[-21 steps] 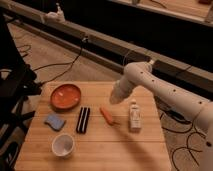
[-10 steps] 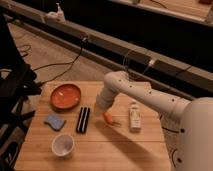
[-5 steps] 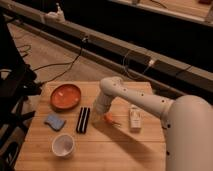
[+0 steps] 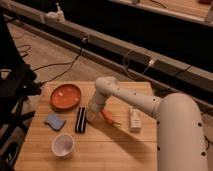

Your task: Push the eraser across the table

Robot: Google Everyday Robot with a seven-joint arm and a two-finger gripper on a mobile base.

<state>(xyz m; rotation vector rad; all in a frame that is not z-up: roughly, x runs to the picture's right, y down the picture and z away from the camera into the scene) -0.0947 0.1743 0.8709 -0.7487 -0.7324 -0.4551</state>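
Note:
The eraser (image 4: 80, 119) is a long narrow black bar with a pale line down its middle. It lies on the light wooden table (image 4: 100, 150), left of centre, just below the orange plate (image 4: 65, 96). My gripper (image 4: 92, 116) is down at the table surface on the eraser's right side, very close to it or touching it. The white arm reaches in from the right and hides most of the gripper.
A small blue sponge-like pad (image 4: 54, 121) lies left of the eraser. A white cup (image 4: 63, 145) stands at the front left. An orange pen-like tool (image 4: 108, 118) lies right of the gripper, and a small white bottle (image 4: 134, 119) further right.
The arm has swung left and down across the table, bringing the gripper from beside the white bottle to the eraser's right side. The eraser has stayed about where it was.

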